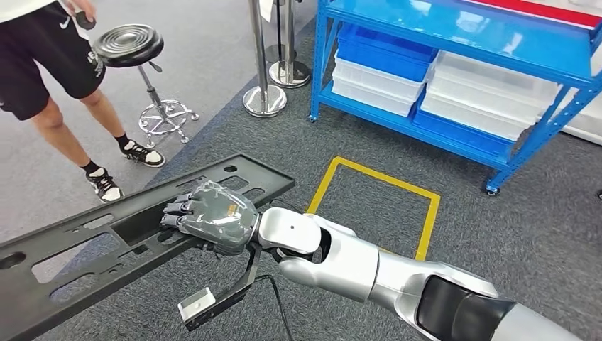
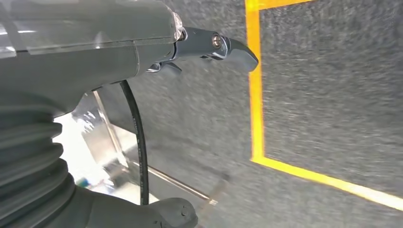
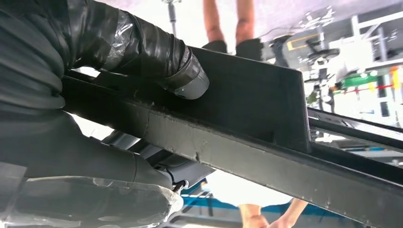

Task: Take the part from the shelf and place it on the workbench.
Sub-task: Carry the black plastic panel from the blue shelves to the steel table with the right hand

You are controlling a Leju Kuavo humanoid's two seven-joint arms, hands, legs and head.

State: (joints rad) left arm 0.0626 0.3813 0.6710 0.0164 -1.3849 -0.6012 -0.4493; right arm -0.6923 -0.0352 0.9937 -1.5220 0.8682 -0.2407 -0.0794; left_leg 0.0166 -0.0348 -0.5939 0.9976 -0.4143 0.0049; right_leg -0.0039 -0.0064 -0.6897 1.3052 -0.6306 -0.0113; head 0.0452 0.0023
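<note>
Right hand (image 1: 213, 217) clamps the long black part (image 1: 92, 234) | left hand (image 2: 85, 52) holds nothing, fingers apart | above grey carpet (image 1: 341, 142)

The part (image 1: 135, 234) is black. The robot hand (image 1: 213, 217) is grey on a silver arm (image 1: 369, 273). The shelf (image 1: 454, 28) is blue, with blue and white bins (image 1: 383, 67). The floor (image 1: 497, 234) is grey, with a yellow outline (image 1: 383, 181).

Our right hand (image 1: 213, 217) grips the part (image 1: 106, 234) (arm reaching across); our left hand (image 2: 214, 47) hangs empty, fingers apart.
</note>
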